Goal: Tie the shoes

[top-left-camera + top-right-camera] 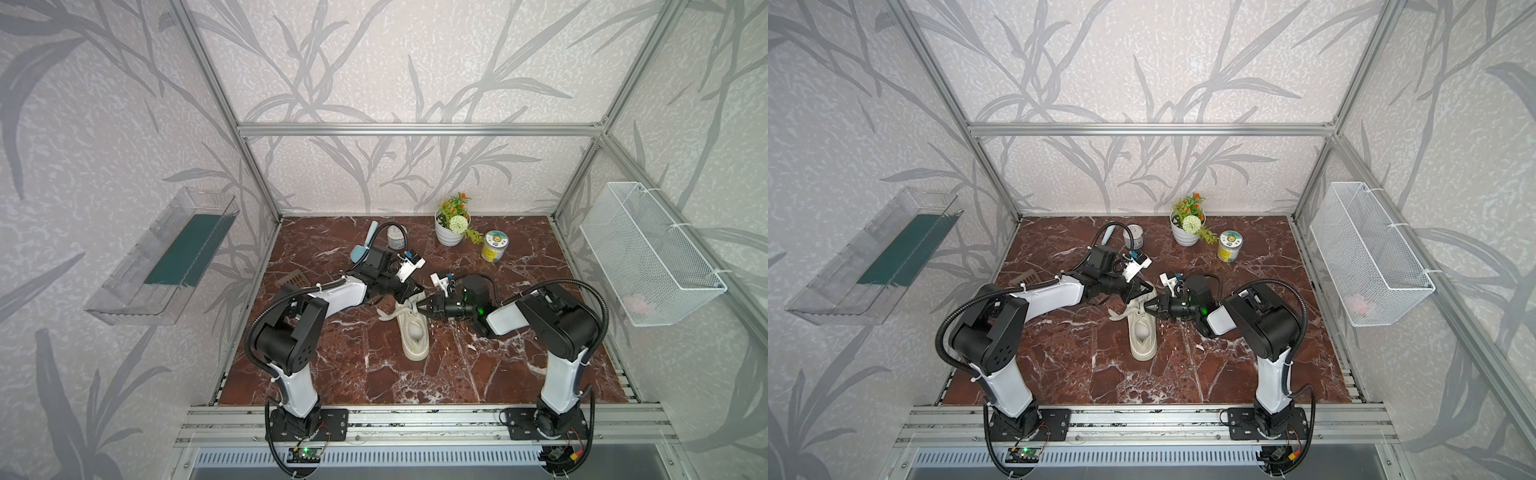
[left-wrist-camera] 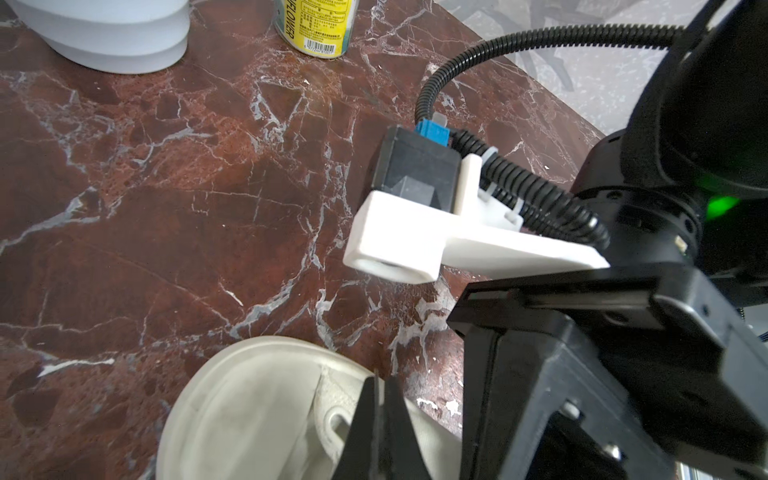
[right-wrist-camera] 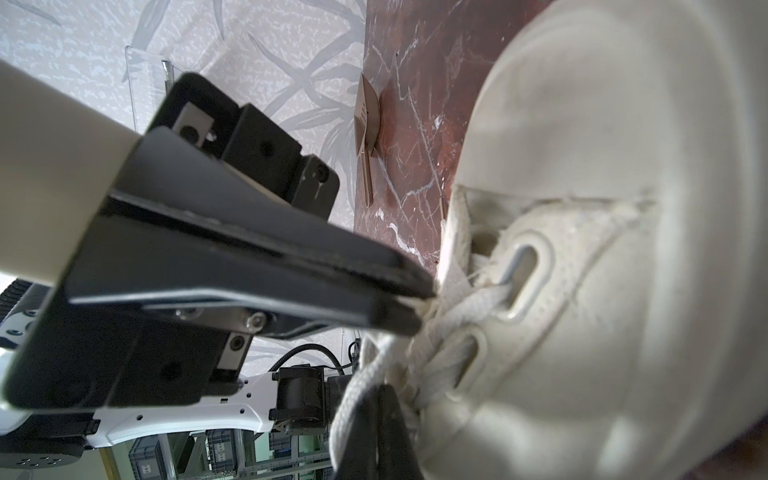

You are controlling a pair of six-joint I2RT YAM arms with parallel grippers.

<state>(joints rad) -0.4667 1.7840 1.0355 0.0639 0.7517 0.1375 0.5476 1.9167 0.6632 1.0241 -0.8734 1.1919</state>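
Securing the laces [image 3: 461,309] of the shoe [image 1: 415,353], left gripper [image 3: 417,309] pinches one strand, right gripper [image 3: 382,395], fingers together, seemingly another; next, probably draw both apart evenly.

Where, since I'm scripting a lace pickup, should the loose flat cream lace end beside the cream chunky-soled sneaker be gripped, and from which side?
Probably mid-strip on the loose flat cream lace end, from above on the left arm's side of the cream chunky-soled sneaker. It lies flat on the red marble tabletop, so jaws should straddle its narrow width.
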